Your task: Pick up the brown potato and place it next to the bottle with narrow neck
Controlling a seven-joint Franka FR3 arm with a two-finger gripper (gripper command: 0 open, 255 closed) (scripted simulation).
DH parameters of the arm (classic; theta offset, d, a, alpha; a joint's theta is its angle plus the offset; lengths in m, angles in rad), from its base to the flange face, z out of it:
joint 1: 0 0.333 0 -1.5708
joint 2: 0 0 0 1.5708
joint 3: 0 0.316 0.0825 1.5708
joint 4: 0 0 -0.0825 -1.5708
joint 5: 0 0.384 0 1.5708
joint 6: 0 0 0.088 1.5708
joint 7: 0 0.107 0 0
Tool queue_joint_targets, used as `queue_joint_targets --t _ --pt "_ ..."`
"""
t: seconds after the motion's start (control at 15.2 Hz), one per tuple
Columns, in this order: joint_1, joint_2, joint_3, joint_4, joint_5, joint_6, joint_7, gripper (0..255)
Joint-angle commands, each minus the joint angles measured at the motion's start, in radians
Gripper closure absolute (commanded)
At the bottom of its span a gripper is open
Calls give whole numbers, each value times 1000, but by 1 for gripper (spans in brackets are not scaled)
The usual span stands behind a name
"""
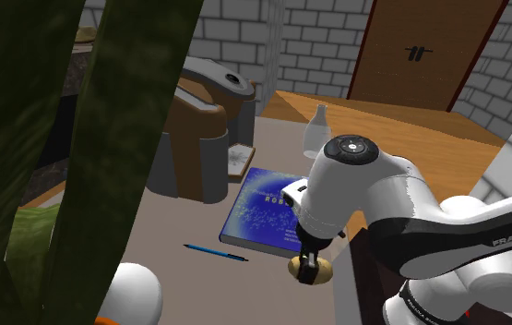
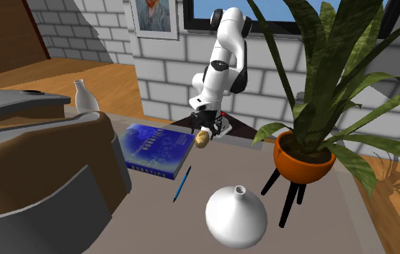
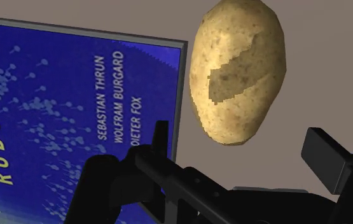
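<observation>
Wrist view: gripper point(image 3: 242, 145) spread wide, clasping nothing.
Potato point(image 3: 237, 70): lies on the table point(image 3: 334, 57) just ahead of the gripper, close beside the blue book point(image 3: 73, 114).
Slip risk: rounded, tapering shape; likely squirts or rolls away if pinched off-centre.
Book risk: one finger point(image 3: 161, 137) hangs over the book's edge; may land on the cover and stall the descent.
Bottle point(image 1: 315, 129): stands upright beyond the book's far end; probably topples if bumped during set-down.
Mix-up risk: round white vase point(image 2: 236, 215) also narrow-necked, well apart from the bottle.
</observation>
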Motion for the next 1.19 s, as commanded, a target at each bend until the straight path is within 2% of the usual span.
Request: queue_joint_targets --t 0.0,0.33,0.86,0.92,1.12 --pt "-1 19 9 -12 -2 33 3 0" --pt "-24 85 27 -51 -17 138 15 0" --pt "-24 85 26 -51 -17 138 15 0" --pt "-24 85 26 -51 -17 138 15 255" --pt "-23 85 27 -51 -17 138 16 255"
